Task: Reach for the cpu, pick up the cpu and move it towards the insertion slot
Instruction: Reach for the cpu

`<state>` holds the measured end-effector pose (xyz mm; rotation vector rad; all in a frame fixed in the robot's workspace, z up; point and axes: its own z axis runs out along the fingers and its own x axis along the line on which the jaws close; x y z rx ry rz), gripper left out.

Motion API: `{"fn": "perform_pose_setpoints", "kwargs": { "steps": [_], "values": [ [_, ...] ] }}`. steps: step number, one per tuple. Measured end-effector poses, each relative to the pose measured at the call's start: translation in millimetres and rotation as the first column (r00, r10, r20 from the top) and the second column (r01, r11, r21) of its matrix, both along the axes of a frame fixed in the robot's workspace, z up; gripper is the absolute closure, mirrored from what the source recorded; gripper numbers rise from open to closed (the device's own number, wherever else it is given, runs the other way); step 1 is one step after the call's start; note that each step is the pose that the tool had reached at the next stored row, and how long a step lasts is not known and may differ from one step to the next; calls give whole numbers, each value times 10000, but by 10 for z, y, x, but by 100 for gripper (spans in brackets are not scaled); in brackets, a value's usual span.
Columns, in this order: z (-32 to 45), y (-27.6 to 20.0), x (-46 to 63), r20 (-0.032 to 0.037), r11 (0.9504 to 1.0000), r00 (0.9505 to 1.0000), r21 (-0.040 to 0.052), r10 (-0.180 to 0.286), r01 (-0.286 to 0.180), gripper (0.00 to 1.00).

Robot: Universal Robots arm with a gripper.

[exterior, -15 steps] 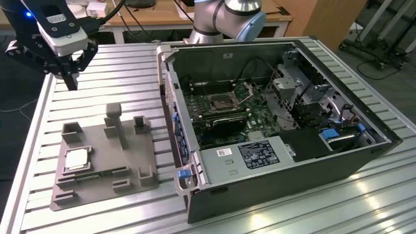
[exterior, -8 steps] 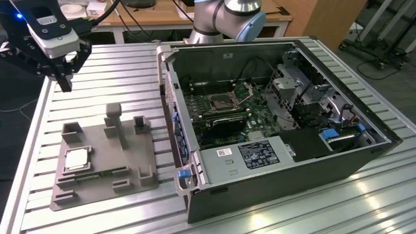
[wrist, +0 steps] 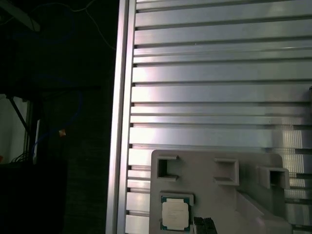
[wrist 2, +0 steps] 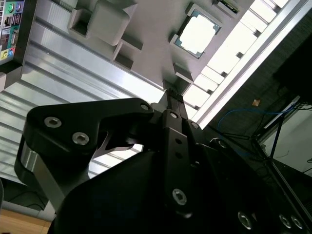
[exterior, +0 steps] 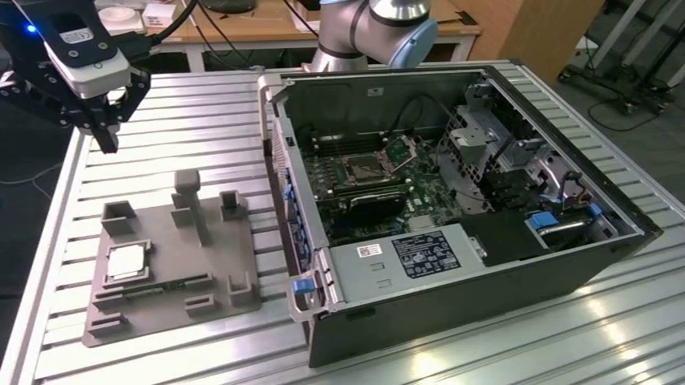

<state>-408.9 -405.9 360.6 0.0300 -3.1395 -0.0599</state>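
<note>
The cpu is a small silvery-white square chip lying flat in a recess of the grey plastic fixture at the exterior view's left. It also shows in the second wrist view, cpu, and in the first wrist view, cpu. My gripper hangs above the table beyond the fixture's far end, well clear of the chip, fingers together and holding nothing. In the second wrist view the gripper tapers to a closed tip. The insertion slot is a silver-framed socket on the board inside the open computer case.
The open computer case lies on its side at the exterior view's right, its wall rising beside the fixture. Upright blocks stand on the fixture. The ribbed aluminium table ends close to the fixture's left. The arm's base stands behind the case.
</note>
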Motion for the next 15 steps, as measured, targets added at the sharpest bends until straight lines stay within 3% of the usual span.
{"fn": "perform_pose_setpoints", "kwargs": {
  "steps": [15],
  "values": [
    [-9, -15, -15, 0, 10000, 10000, 0, 0, 0, 89]
  ]
}}
